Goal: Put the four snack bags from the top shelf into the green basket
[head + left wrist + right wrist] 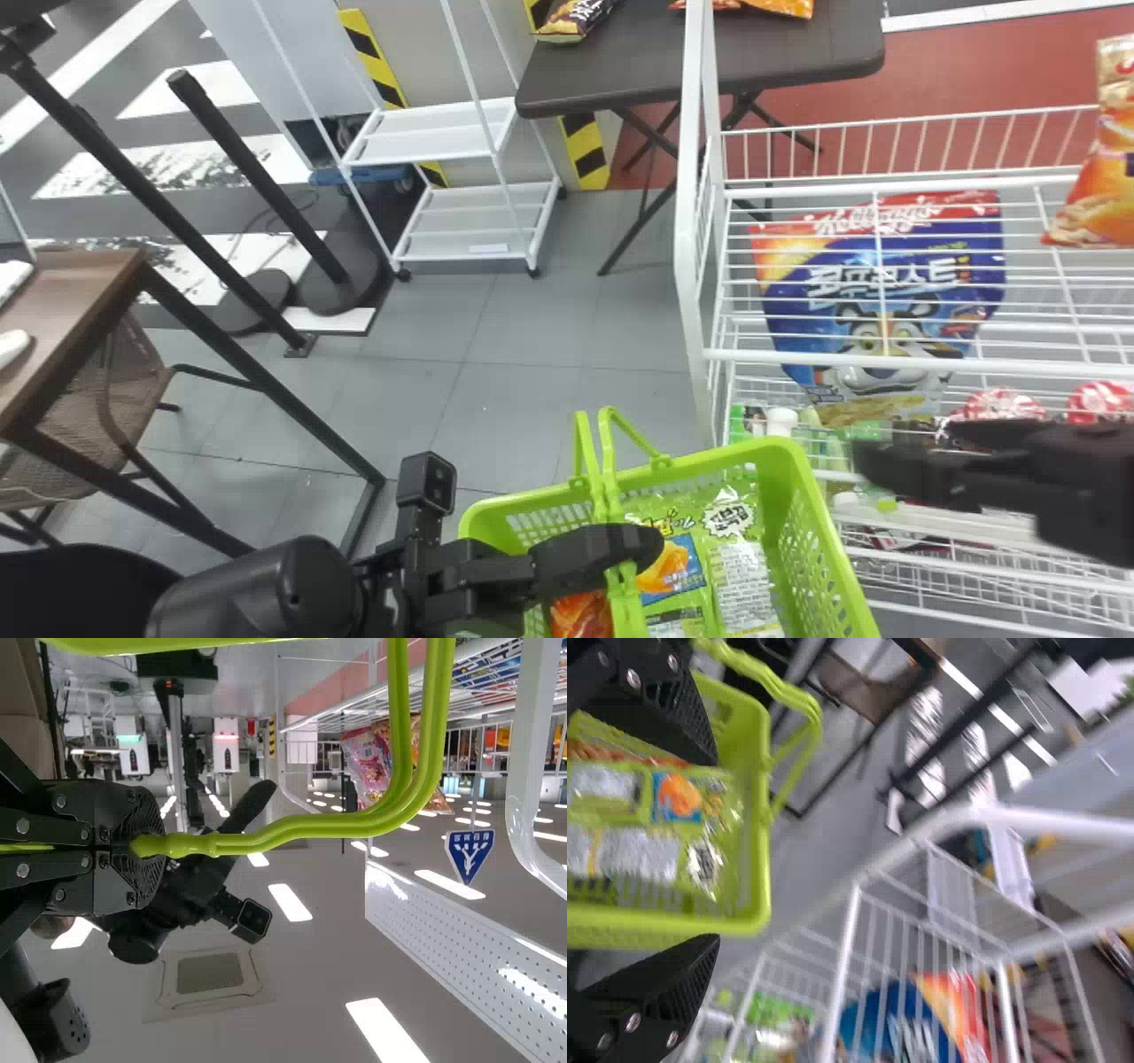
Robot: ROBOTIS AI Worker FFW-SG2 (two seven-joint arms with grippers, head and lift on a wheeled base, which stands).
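The job looked partly done, perhaps halfway. A green bag point(740, 576) and a red-orange bag point(580, 616) lay inside the green basket point(808, 558); overlap made it hard to tell whether there were more. An orange bag point(1112, 168) stood at the top shelf of the white rack point(700, 266), and a pink bag point(365, 757) showed by the rack too, so probably two were left to bring over.

The left arm point(310, 585) came in from the bottom edge of the head view and stretched across the basket's near side, its tool point(137, 848) clamped on the green handles point(354, 822). The right arm point(1085, 483) lay in from the right edge, in front of the rack and just beyond the basket. Its tool point(713, 850) had its fingers wide apart with nothing between them, which suited going for the next bag.
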